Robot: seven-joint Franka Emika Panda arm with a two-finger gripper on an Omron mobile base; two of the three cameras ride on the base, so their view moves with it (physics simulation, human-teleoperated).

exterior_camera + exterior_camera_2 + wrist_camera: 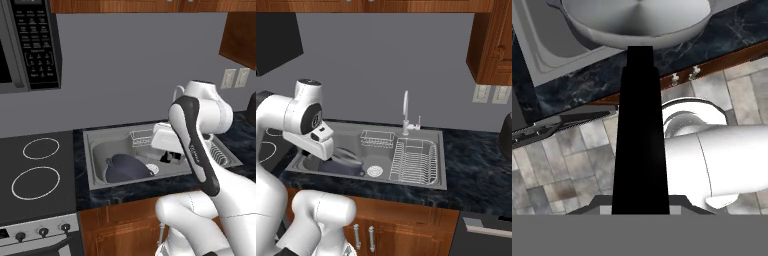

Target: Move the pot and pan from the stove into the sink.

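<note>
The jaws are clamped on the pan's straight black handle, holding the shiny bowl out over the sink. The pot sits inside the basin (dark and deep, on the stove side), while the stove stands bare beside the dark marbled counter.

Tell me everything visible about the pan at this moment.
The pan is a small, shallow frying pan of shiny silver metal with one straight black handle. In the hand view the handle runs from the gripper up to the bowl, so it looks held by the handle end. The bowl hangs over the sink, its handle reaching back over the dark counter edge. In the right base view its rim seems to sit just above the pot in the basin; whether they touch cannot be told.
</note>
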